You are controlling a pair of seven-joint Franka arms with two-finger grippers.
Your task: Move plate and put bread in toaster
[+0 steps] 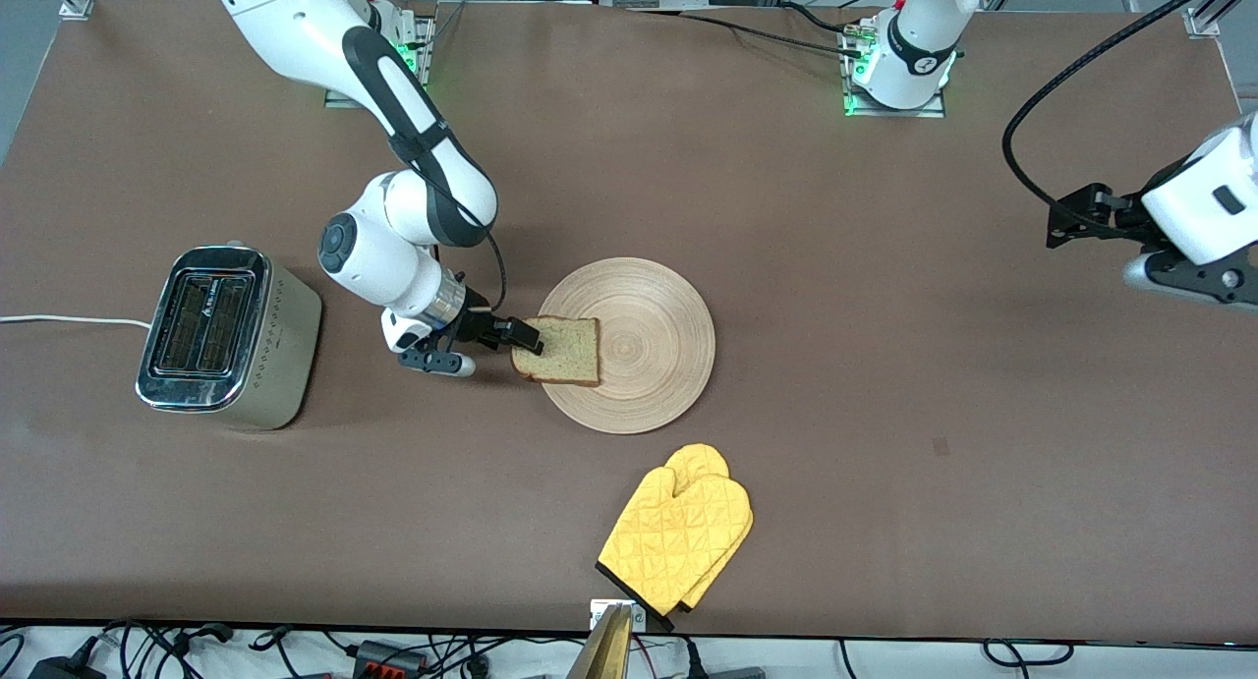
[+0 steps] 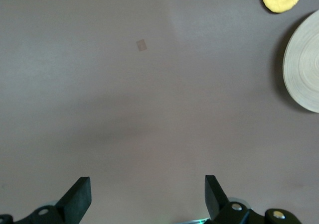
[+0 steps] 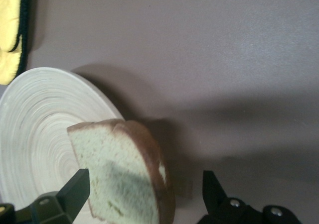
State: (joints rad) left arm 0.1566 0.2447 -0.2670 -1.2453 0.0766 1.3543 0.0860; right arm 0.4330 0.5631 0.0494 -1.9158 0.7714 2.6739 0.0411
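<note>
Front view, brown-crusted bread (image 1: 558,351) on plate (image 1: 654,345), right pincer (image 1: 491,340) wide open around it, left pincer (image 2: 147,196) open, empty.

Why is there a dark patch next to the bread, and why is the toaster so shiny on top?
Right wrist view: the bread blocks the overhead light, casting a shadow on the table. Front view: the toaster has a chrome top that mirrors the lamps.
</note>
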